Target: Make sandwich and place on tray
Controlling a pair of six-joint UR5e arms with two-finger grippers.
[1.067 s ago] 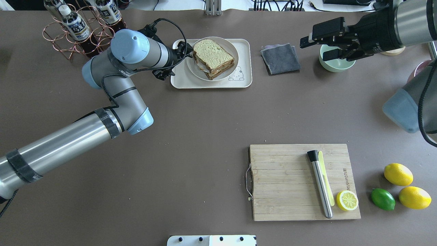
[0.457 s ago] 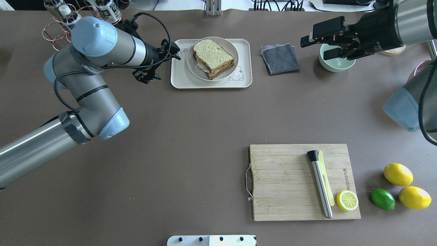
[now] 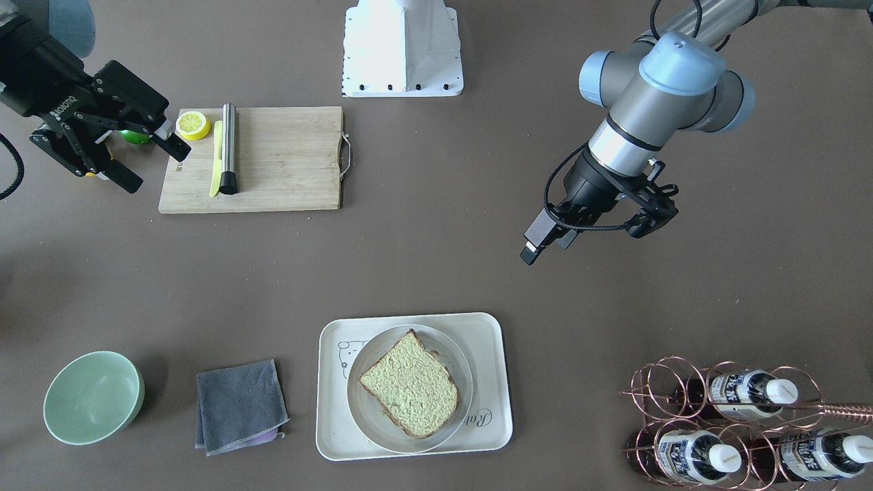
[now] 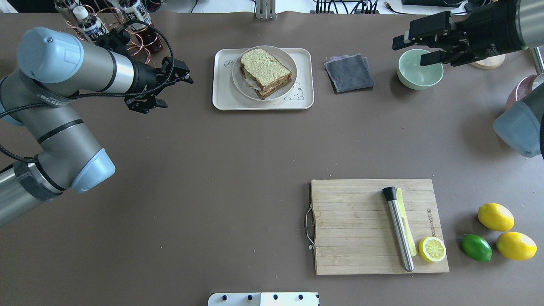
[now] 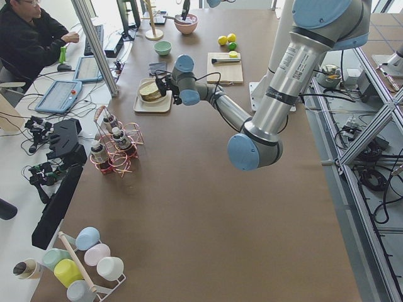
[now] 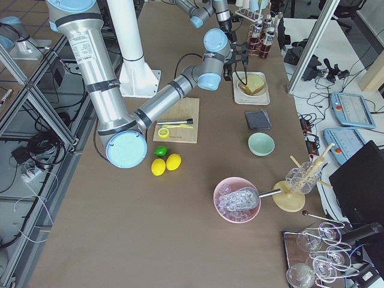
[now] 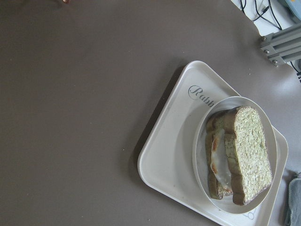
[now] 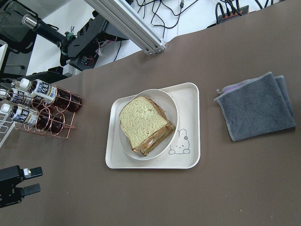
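Shows sandwich (image 4: 265,70) flat on plate (image 4: 236,83) on tray (image 4: 221,100), long axis diagonal, far-left to near-right seen overhead; left gripper (image 3: 542,244) and right gripper (image 3: 159,169) spread, empty.

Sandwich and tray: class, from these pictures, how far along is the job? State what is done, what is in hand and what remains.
Done: the sandwich, with the egg between its two slices, lies on a round plate that rests on the tray.
In hand: nothing. The left tool hangs open beside the tray, and the right tool is open and empty.
Left: seemingly nothing but parking the arms.
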